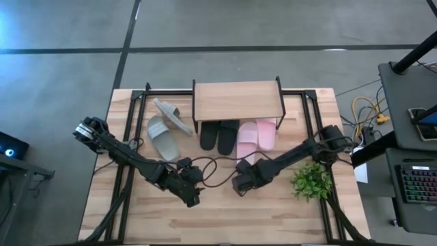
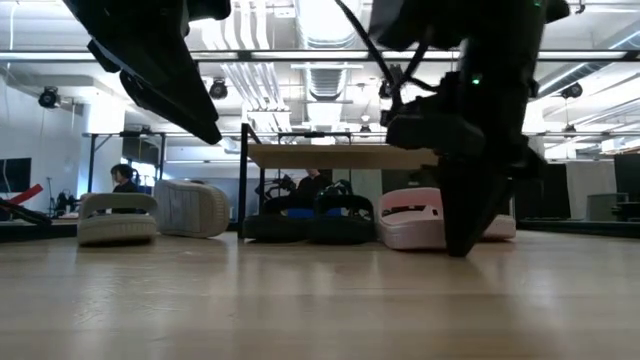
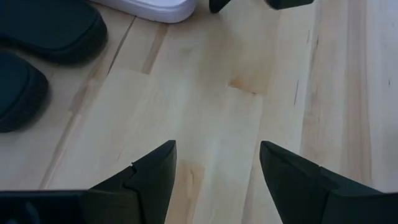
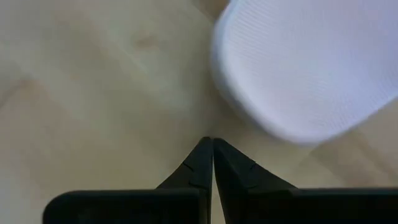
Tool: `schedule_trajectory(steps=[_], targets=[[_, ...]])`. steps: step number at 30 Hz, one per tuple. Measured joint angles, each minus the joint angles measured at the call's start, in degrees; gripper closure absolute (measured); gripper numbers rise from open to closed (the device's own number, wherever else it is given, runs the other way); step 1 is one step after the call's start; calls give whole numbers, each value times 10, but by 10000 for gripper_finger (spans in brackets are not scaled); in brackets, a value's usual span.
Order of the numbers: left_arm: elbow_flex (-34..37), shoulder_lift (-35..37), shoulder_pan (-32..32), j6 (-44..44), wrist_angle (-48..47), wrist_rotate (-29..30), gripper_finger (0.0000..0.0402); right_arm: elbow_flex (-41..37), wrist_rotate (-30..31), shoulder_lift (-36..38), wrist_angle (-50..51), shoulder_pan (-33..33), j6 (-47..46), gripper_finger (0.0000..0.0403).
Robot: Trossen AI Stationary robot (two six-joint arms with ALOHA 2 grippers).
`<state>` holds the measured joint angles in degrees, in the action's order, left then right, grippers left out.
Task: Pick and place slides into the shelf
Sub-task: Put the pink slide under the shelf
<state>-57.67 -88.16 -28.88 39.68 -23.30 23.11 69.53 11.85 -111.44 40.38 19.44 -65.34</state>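
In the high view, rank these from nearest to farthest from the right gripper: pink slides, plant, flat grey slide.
From the right gripper:
1. Pink slides, just beyond it, under the shelf's front edge.
2. Plant, on its outer side near the table's right edge.
3. Flat grey slide, across the table on the left arm's side.

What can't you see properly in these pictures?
- High view: the shelf's plank top hides the front parts of the black slides and pink slides, and its lower level.
- Low view: the right tool covers part of a pink slide.
- Right wrist view: the pink slide is blurred and cut off by the edge.
- Low view: the room's people are too small.
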Motion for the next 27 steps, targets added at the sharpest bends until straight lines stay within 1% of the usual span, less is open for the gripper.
schedule_trajectory(steps=[6,10,15,21,25,27], targets=[[0,0,-1,4,0,-1,185,-1,17,-4,11,-33,36,394],[0,0,-1,4,0,-1,185,-3,64,-5,37,-47,42,394],[0,0,-1,4,0,-2,185,-5,125,-5,96,-51,2,394],[0,0,-1,2,0,-1,185,-4,146,8,89,-59,-1,394],[0,0,-1,2,0,-1,185,-3,182,9,87,-66,7,394],[0,0,-1,2,0,-1,185,-3,188,9,86,-73,13,394]])
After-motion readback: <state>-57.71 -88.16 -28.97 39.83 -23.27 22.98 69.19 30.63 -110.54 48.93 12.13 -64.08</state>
